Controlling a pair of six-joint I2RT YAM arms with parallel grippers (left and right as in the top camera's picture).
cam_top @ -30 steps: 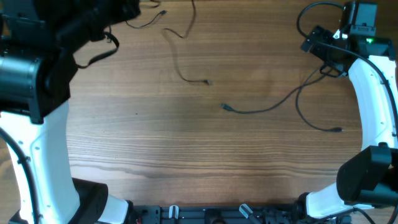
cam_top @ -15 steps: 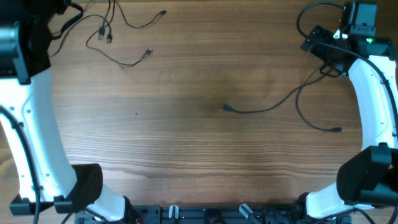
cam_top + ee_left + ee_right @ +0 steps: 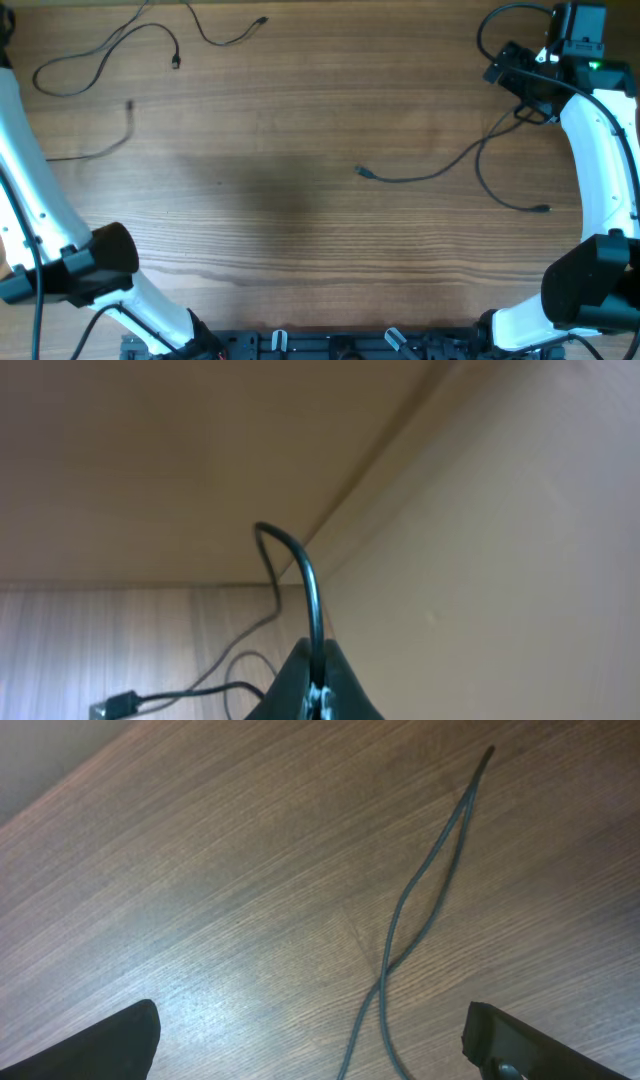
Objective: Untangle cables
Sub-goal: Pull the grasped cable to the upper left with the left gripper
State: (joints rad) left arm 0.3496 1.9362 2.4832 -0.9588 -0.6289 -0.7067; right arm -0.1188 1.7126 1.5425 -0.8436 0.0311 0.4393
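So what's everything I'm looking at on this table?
table: one, brown wood, fills the overhead view.
left cables: three strands showing, thin black, top-left of the overhead view.
right cables: two strands, thin black, centre to right, crossing near the right arm.
held cable: one, black, arching up from the left pincer.
left arm: one, white with black joints, left edge.
right arm: one, white with black joints, right edge.
left pincer: one, black, shut on the held cable.
right pincer: one, black, open above the right cables.

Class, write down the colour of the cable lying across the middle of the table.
The cable is plain black; it shows most clearly in the overhead view.
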